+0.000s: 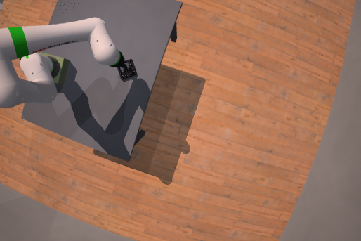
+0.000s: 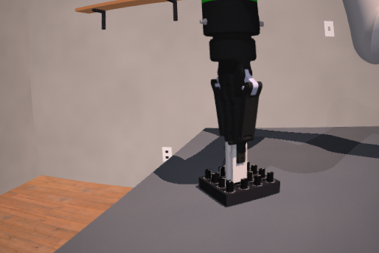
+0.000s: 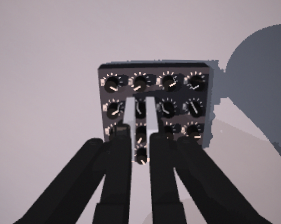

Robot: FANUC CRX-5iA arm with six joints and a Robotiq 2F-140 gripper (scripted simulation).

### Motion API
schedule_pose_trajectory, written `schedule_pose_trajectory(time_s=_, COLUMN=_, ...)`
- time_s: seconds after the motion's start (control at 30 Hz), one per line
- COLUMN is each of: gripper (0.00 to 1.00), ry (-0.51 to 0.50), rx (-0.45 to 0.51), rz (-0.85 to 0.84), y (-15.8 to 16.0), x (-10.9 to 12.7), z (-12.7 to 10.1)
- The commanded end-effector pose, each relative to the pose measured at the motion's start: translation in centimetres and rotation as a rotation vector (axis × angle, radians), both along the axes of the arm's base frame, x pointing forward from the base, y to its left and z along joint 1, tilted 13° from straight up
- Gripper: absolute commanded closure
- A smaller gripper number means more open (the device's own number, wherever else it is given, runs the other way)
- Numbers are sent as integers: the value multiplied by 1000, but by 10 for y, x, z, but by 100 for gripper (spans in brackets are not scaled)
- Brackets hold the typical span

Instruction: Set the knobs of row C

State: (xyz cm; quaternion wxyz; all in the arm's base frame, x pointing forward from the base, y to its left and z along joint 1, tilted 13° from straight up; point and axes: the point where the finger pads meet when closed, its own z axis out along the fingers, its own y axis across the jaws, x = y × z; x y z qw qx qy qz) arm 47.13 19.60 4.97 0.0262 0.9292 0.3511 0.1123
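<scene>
The black knob box (image 1: 130, 69) (image 2: 254, 192) (image 3: 153, 68) stands on its feet on the grey table (image 1: 140, 22) (image 2: 295, 219), near the table's right edge in the top view. It carries several rows of small black knobs with white lines. My gripper (image 2: 235, 179) (image 3: 140, 110) points straight down onto the box. Its fingers are shut on one knob (image 3: 140, 153) in the second row from the top in the wrist view, second from the left there. That knob's line shows between the fingers, which hide parts of the knobs below it in that view. I cannot read the printed names.
The white arm (image 1: 63, 36) reaches over the table from its base (image 1: 61, 69) at the left. The table edge (image 1: 154, 75) runs close to the box, with wooden floor (image 1: 263, 93) beyond. A wall shelf (image 2: 134, 1) hangs far behind.
</scene>
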Motion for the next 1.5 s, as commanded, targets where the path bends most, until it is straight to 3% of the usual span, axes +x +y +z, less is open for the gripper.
schedule_pose_trajectory(time_s=0.0, gripper=95, ry=0, rx=0, rz=1, y=0, x=0, z=0)
schedule_pose_trajectory(time_s=0.43, gripper=95, ry=0, rx=0, rz=2, y=0, x=0, z=0)
schedule_pose_trajectory(time_s=0.47, gripper=88, ry=0, rx=0, rz=2, y=0, x=0, z=0)
schedule_pose_trajectory(time_s=1.23, gripper=88, ry=0, rx=0, rz=2, y=0, x=0, z=0)
schedule_pose_trajectory(time_s=1.47, gripper=88, ry=0, rx=0, rz=2, y=0, x=-2, z=10)
